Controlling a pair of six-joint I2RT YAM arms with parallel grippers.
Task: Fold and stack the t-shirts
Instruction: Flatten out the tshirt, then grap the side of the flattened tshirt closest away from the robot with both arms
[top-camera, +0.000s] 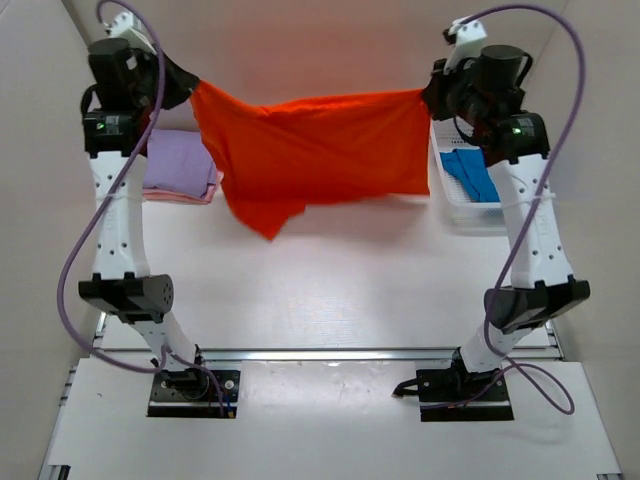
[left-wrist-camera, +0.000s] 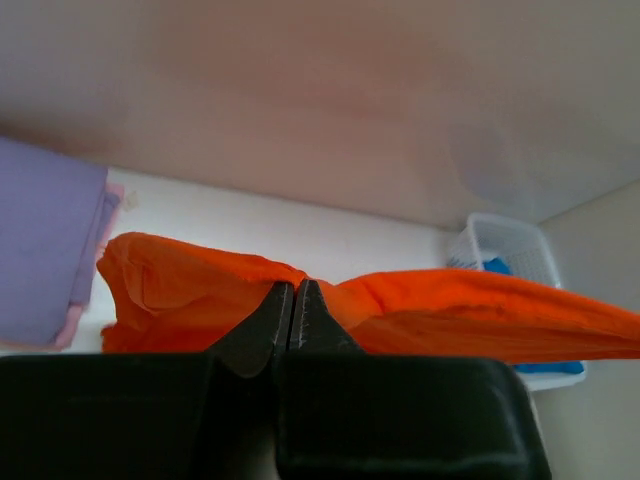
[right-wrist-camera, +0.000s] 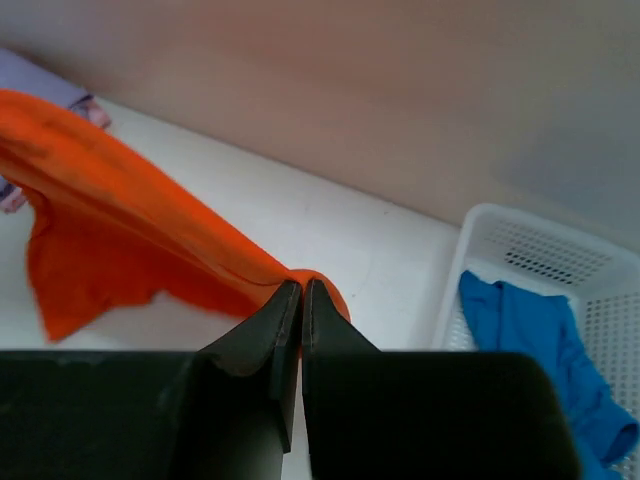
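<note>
Four shirts total: one bright orange cloth t-shirt (top-camera: 315, 150) hangs stretched at 12 o'clock, a different corner pinched by each of the left gripper (left-wrist-camera: 293, 290) and the right gripper (right-wrist-camera: 301, 288); a folded lavender t-shirt (top-camera: 178, 160) sits on a pink t-shirt (top-camera: 205, 197) at 9, and a blue t-shirt (top-camera: 470, 172) lies in the one white plastic mesh basket (top-camera: 470, 215) at 3; the white table (top-camera: 340, 290) is open in the middle, pale wall behind

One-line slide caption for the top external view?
Left gripper and right gripper stretch the orange t-shirt above the table; lavender shirt on pink shirt left, blue shirt in basket right.
</note>
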